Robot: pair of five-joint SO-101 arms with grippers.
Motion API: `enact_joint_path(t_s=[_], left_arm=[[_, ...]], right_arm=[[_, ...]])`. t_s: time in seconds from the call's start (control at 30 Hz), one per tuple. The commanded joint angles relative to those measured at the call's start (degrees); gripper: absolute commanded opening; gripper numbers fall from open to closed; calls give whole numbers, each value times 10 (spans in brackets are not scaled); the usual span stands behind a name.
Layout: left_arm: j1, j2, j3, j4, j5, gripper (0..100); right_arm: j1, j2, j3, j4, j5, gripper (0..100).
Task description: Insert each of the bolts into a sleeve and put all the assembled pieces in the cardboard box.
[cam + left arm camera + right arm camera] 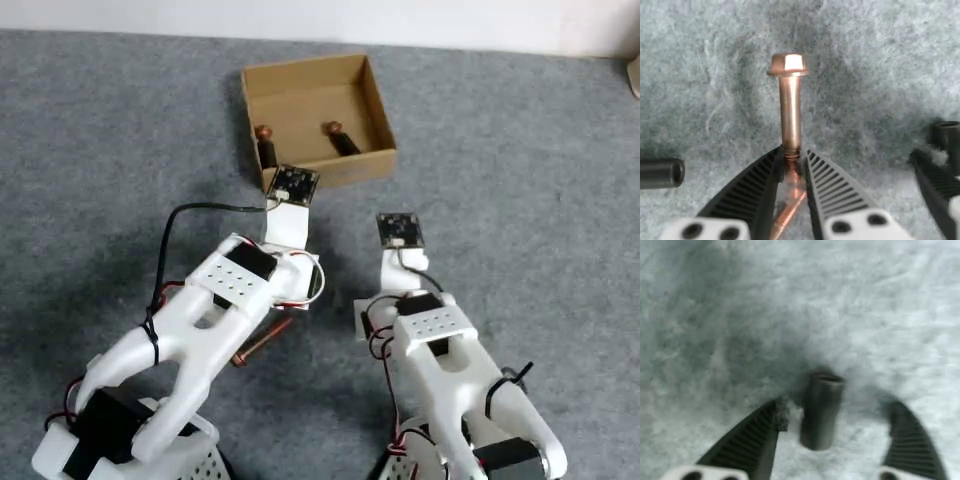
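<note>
Nearest the arm bases, a spare bolt [262,342] lies on the grey counter [560,200] under the left arm. Ahead, the left fingers [755,190] are clenched on the threaded end of a copper bolt [790,110], its hex head pointing away; a loose sleeve [660,173] lies close by. The right fingers [752,440] stand spread around a dark sleeve [821,410] that seems to rest on its side, mouth pointing away, one finger just beside it, the other apart. Near the counter's far edge, the box [380,105] holds two finished pieces [265,145]. The step in hand looks to be mating bolt and sleeve. Done well, the right fingers would close squarely on the sleeve's middle so it does not tip, leaving the mouth clear. Since the thread likely goes in first, the left grip may need shifting toward the head before the two are lined up on one axis and eased together.
</note>
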Motion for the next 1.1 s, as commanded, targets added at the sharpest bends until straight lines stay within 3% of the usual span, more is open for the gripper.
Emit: enact_joint_path(t_s=[0.0, 0.03, 0.23, 0.33, 0.6, 0.93, 1.07], left_arm=[[8, -24, -3, -11, 3, 4], [8, -24, -3, -11, 3, 4], [9, -24, -2, -11, 3, 4], [16, -24, 2, -11, 2, 4], [40, -43, 1, -8, 0, 4], [39, -360, 2, 39, -18, 4], [44, -482, 4, 36, -68, 4]], right_arm=[[-9, 10, -5, -11, -1, 39], [-9, 10, -5, -11, -1, 0], [-8, 4, -5, -7, -1, 5], [-9, -22, -5, 11, 40, 5], [-2, -295, 70, 12, 84, 5], [-37, -788, 267, 15, 206, 4], [-95, -794, 313, 5, 234, 4]])
